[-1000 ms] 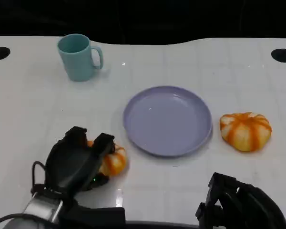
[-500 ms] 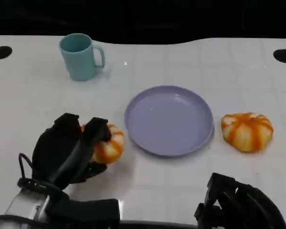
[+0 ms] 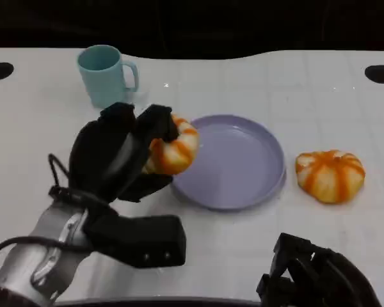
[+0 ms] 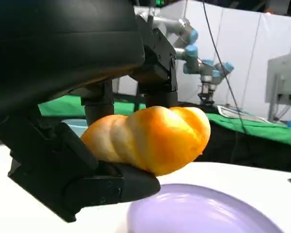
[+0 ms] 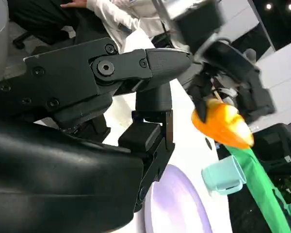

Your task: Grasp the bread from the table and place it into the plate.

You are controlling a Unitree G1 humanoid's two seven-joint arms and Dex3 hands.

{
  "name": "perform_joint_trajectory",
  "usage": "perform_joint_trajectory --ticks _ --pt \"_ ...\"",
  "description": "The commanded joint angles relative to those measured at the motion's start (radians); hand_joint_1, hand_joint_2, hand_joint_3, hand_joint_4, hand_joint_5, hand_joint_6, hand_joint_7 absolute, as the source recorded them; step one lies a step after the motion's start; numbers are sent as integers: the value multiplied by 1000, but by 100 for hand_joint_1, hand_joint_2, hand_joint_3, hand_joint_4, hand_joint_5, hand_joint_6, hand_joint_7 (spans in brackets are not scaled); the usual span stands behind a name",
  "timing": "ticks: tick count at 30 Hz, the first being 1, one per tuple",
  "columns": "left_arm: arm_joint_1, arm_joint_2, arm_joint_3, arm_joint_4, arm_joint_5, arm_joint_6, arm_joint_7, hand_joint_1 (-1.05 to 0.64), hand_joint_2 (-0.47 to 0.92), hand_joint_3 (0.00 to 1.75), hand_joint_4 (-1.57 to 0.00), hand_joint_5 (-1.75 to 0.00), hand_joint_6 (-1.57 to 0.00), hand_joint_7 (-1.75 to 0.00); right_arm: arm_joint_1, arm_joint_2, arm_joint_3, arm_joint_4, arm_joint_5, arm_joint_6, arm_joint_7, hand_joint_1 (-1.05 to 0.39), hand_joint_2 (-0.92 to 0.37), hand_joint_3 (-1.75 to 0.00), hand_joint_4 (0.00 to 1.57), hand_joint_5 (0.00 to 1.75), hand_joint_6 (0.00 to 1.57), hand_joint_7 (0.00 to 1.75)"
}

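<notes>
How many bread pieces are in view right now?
2. One bread is held by the left hand, lifted above the plate's left rim. The other bread lies on the table to the plate's right.

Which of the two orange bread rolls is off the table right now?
The bread roll held up by the left robot hand near the purple plate's edge; the other bread roll lies on the table right of the plate.

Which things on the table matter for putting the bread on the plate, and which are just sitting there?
Part of the job:
bread, held by the left hand
purple plate
second bread, on the table right of the plate

Lying about:
teal mug
right hand, idle
</notes>
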Motion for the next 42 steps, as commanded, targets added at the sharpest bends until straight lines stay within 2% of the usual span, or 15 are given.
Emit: perform_joint_trajectory --ticks 1,5,8,14,20,27,28,29,30,31,33,34,36,39,42 --pt "-81 -29 -1 65 -36 -38 -43 -10 34 126 -92 -175 -73 -175 -1 -3 10 15 5 -3 21 -71 -92 -22 86 157 76 136" --pt "-127 -57 -24 99 -21 -41 -64 -15 36 129 -94 -175 -73 -175 11 -4 12 -5 2 -2 12 -72 -92 -21 87 157 77 136" --pt "-153 -87 -39 128 -18 -35 -70 -16 33 124 -93 -175 -72 -175 18 -5 7 -19 9 -5 14 -72 -92 -22 87 158 77 136" --pt "-217 -144 -68 273 -16 -68 -19 -11 33 120 -92 -175 -72 -175 4 -6 -9 -10 23 7 14 -72 -92 -22 87 158 78 137" --pt "-271 -191 -88 405 -22 -79 -6 -14 38 122 -93 -175 -72 -175 6 -12 -5 3 19 -6 39 -70 -92 -22 86 158 77 136" --pt "-362 -221 -109 567 -21 -125 8 -19 45 108 -92 -175 -72 -175 7 -17 -4 10 19 -3 54 -70 -92 -22 85 155 76 134" --pt "-373 -225 -109 589 -29 -134 -5 -18 46 105 -90 -175 -71 -170 7 -17 -2 14 14 -10 57 -70 -92 -23 85 155 76 134" --pt "-386 -228 -107 606 -44 -134 -47 -18 48 101 -87 -175 -73 -158 8 -17 -1 19 9 -21 62 -70 -92 -23 85 155 76 134" --pt "-396 -231 -105 618 -60 -129 -95 -19 53 89 -80 -171 -75 -127 7 -17 -1 25 6 -29 67 -70 -92 -23 85 155 76 133" --pt "-406 -229 -109 619 -67 -114 -150 -22 64 67 -68 -152 -74 -85 7 -17 -1 29 5 -34 70 -70 -92 -24 85 155 76 133" --pt "-418 -220 -124 607 -63 -88 -229 -28 80 31 -58 -102 -68 -33 4 -18 -2 35 3 -39 75 -71 -92 -24 85 155 76 134" --pt "-420 -217 -130 599 -59 -77 -256 -36 87 15 -53 -64 -57 -14 3 -19 -3 37 3 -40 76 -71 -92 -24 86 155 77 134" --pt "-420 -214 -135 582 -60 -54 -301 -46 91 6 -45 -35 -45 -3 0 -19 -4 39 2 -42 78 -72 -92 -23 86 156 77 135" --pt "-414 -207 -145 550 -53 -17 -358 -64 92 7 -31 -21 -30 0 -1 -16 -6 40 3 -42 77 -72 -92 -23 87 156 78 135" --pt "-404 -195 -155 518 -44 5 -381 -74 92 15 -28 -16 -22 0 2 -15 -6 34 5 -38 73 -72 -92 -23 87 156 78 135"
